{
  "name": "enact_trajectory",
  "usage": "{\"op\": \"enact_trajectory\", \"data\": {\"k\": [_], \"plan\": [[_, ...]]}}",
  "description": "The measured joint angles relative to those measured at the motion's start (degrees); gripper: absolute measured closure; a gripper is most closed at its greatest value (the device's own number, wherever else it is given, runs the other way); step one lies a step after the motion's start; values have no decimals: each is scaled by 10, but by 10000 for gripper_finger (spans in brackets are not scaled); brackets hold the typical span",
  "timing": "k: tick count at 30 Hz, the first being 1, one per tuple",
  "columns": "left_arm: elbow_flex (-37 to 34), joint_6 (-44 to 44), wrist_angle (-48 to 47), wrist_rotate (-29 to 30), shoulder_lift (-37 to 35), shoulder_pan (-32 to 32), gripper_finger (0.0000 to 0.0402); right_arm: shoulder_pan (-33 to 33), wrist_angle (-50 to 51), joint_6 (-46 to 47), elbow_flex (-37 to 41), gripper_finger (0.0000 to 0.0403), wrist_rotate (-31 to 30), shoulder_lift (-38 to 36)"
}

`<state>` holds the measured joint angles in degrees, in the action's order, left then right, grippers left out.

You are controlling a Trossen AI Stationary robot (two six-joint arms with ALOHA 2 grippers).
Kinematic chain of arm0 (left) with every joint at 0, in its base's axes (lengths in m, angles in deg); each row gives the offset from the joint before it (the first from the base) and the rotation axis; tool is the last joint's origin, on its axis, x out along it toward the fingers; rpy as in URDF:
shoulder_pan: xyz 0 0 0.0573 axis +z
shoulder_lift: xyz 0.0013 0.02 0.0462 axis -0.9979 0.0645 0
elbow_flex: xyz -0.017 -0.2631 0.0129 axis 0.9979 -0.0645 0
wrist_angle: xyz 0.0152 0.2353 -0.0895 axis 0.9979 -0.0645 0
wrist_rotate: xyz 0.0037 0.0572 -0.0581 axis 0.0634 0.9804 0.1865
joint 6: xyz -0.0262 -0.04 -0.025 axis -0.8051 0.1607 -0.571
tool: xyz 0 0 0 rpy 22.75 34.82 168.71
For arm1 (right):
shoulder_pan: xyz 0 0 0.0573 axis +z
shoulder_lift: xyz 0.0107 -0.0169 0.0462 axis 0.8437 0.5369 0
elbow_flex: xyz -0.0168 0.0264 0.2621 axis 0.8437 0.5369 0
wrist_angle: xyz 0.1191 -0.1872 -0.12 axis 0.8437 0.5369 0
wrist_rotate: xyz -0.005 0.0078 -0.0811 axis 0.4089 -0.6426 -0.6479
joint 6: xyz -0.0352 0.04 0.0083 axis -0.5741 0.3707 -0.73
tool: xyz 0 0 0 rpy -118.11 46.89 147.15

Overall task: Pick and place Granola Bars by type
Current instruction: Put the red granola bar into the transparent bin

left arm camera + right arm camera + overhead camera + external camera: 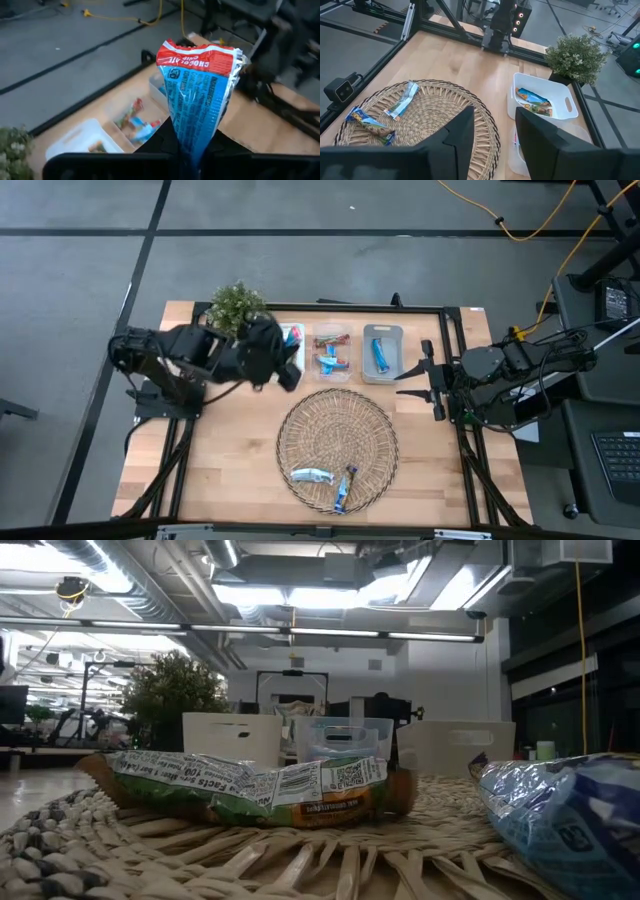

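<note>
My left gripper (pixel 288 370) hangs above the table beside the left of three small bins (pixel 293 338). It is shut on a blue granola bar with a red end (pixel 200 95). My right gripper (pixel 410 380) is open and empty near the right bin (pixel 382 352), which holds a blue bar (pixel 379 354). The middle bin (pixel 332 352) holds several bars. Two bars lie flat on the wicker basket (pixel 300 415): a silver-white and green one (pixel 312 474) and a blue one (pixel 345 488). Both also show in the low view, the silver-white one (pixel 250 785) and the blue one (pixel 570 810). My left gripper pinches the bar's blue end (pixel 192 147) between its two fingers; the gripper's own dark body hides the place of contact. The bar sticks out past the fingertips, along the way the fingers point, its red crimped end (pixel 197 57) farthest from them. It is lifted clear of the table and bins.
A small potted plant (pixel 238 305) stands at the table's far edge, behind my left gripper. A black frame (pixel 455 330) runs around the table. The right wrist view shows the left bin (pixel 542 102) with two bars inside, next to the basket (pixel 435 120).
</note>
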<state>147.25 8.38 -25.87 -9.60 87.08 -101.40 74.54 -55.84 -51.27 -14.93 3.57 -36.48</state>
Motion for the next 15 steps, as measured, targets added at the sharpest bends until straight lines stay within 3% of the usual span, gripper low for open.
{"op": "enact_trajectory", "data": {"k": [2,8,15], "plan": [[0,34,35,-4,0,33,386,0,0,2,0,256,0,0],[0,203,187,-111,0,167,390,0,0,2,0,256,0,0],[0,245,230,-184,0,238,388,0,0,3,0,256,1,0]]}}
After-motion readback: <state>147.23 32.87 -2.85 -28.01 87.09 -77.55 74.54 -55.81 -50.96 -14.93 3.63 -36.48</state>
